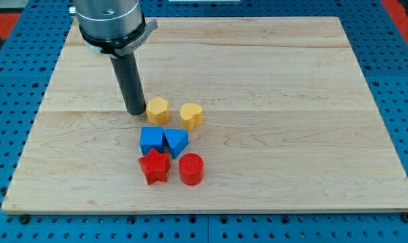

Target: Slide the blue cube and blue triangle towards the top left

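The blue cube (150,140) sits near the board's middle, touching the blue triangle (177,142) on its right. My tip (135,111) rests on the board just left of the yellow hexagon (158,109), above and slightly left of the blue cube, with a small gap to it.
A yellow heart (191,115) lies right of the yellow hexagon. A red star (154,167) and a red cylinder (191,169) sit just below the blue blocks. The wooden board (291,81) lies on a blue pegboard surface.
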{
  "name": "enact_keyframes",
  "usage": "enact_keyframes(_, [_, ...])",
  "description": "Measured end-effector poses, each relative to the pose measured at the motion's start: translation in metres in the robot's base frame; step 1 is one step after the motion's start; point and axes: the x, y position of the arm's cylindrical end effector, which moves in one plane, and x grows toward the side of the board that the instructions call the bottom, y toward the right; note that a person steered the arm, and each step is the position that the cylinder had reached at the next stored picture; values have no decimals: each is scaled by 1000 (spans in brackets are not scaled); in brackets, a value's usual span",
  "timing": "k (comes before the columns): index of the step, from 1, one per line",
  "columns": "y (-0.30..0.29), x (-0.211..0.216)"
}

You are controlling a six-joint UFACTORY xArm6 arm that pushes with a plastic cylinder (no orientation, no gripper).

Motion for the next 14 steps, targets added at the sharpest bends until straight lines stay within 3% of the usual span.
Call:
enact_keyframes(3, [-48, 4])
enact_keyframes(4, [-60, 52])
enact_keyframes(5, [-28, 86])
enact_keyframes(8, [30, 85])
enact_keyframes(12, [28, 68])
enact_keyframes(14, [148, 69])
